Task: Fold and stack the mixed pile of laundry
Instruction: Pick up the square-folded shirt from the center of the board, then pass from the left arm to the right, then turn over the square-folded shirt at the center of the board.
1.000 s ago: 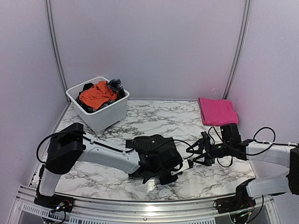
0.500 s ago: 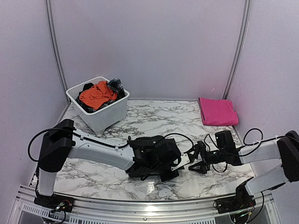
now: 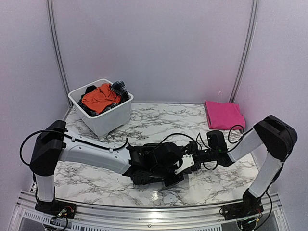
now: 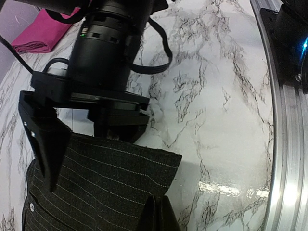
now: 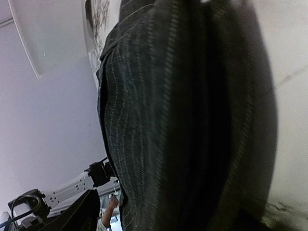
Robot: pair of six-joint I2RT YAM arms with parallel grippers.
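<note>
The black pinstriped shirt (image 3: pixel 161 150) (image 4: pixel 96 187) lies folded on the marble table's near middle. My left gripper (image 3: pixel 171 180) (image 4: pixel 161 216) is shut on the shirt's near edge beside a corner. My right gripper (image 3: pixel 190 162) (image 4: pixel 86 149) is open, its fingers straddling the shirt's right edge. In the right wrist view the shirt (image 5: pixel 183 120) fills the middle of the frame. The folded magenta-pink cloth (image 3: pixel 224 114) (image 4: pixel 43 31) rests at the back right. An orange garment (image 3: pixel 98 97) and a dark plaid piece (image 3: pixel 119 87) sit in the tub.
The white plastic tub (image 3: pixel 103 120) stands at the back left of the table. A metal rail (image 3: pixel 154 211) (image 4: pixel 288 144) runs along the near edge. The right arm's elbow (image 3: pixel 274 130) is raised near the right wall.
My left gripper has shut on the shirt's edge. The right gripper has slid left onto the shirt's right edge, its elbow rising, and its jaws have narrowed slightly.
</note>
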